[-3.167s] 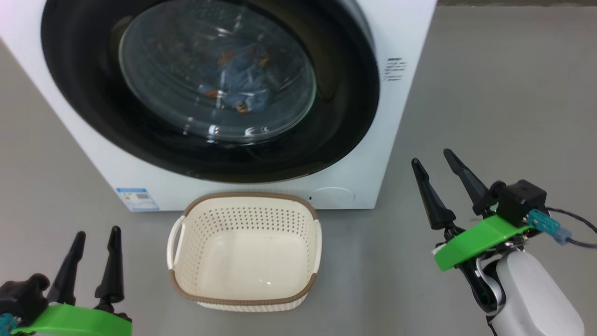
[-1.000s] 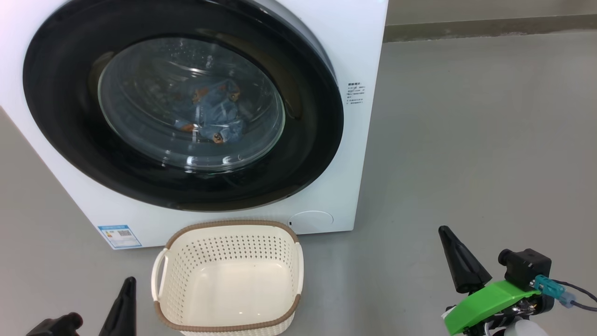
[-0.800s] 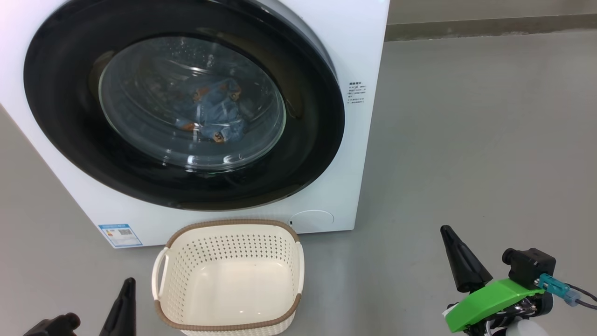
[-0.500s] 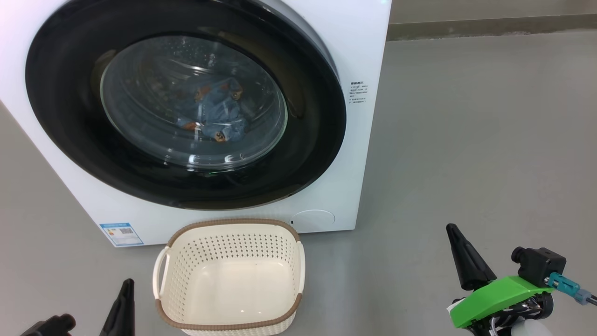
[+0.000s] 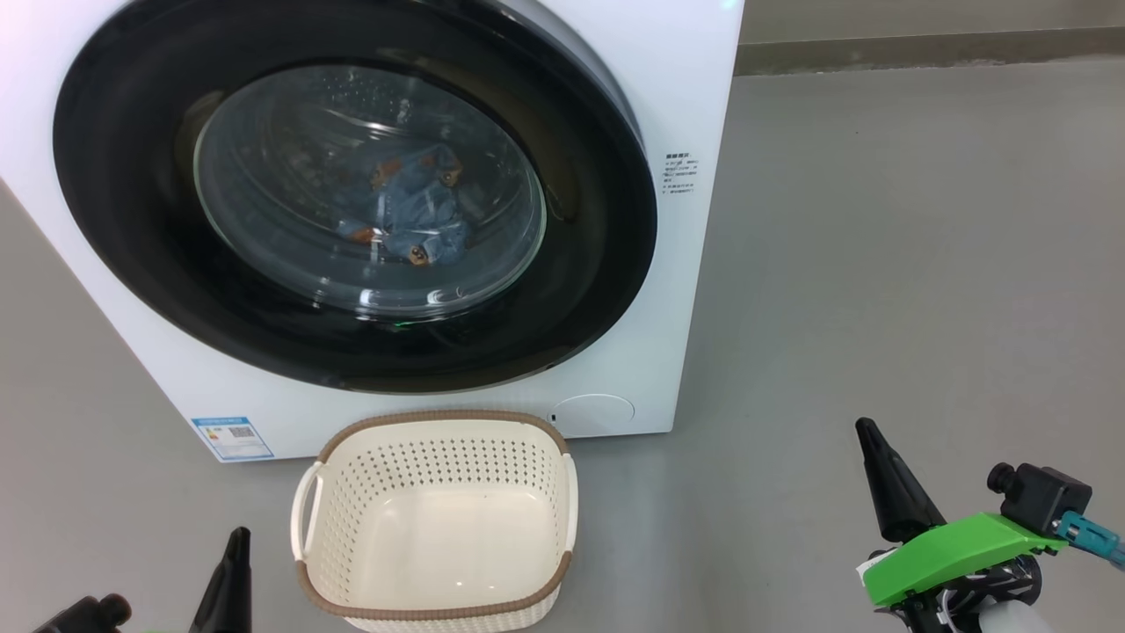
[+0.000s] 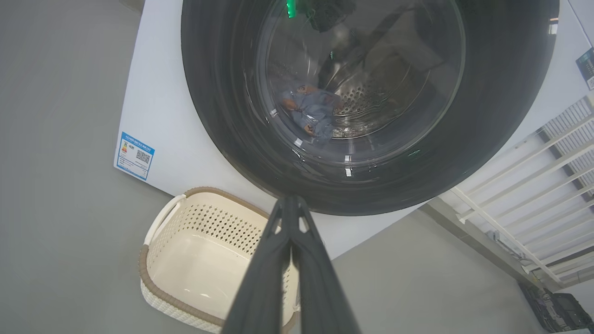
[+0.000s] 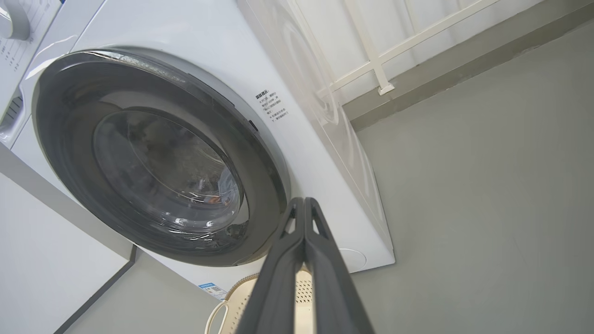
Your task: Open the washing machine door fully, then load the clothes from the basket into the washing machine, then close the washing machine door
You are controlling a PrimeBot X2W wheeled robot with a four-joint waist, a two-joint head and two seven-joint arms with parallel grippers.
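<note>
Glossy black and round, the washing machine door (image 5: 132, 220) sat closed against the front of the big white washing machine (image 5: 685, 88). Its bulging clear glass window caught small bright highlights. Through that glass the clothes (image 5: 409, 211) lay bunched in a heap inside the perforated steel drum, soft blue cloth dotted with orange-brown marks. On the grey floor (image 5: 879, 264) just in front of the machine, below the door, stood the basket (image 5: 439, 415). It was cream-white and perforated, with a brown woven-look rim, a handle on each side, and its smooth bottom showing. A blue label sticker (image 5: 232, 437) sat low on the machine's front. The left pincer (image 6: 291, 204) hung low beside the basket, its two dark fingers pressed together. The right pincer (image 7: 304, 206), well apart over bare floor, was pressed together as well.
</note>
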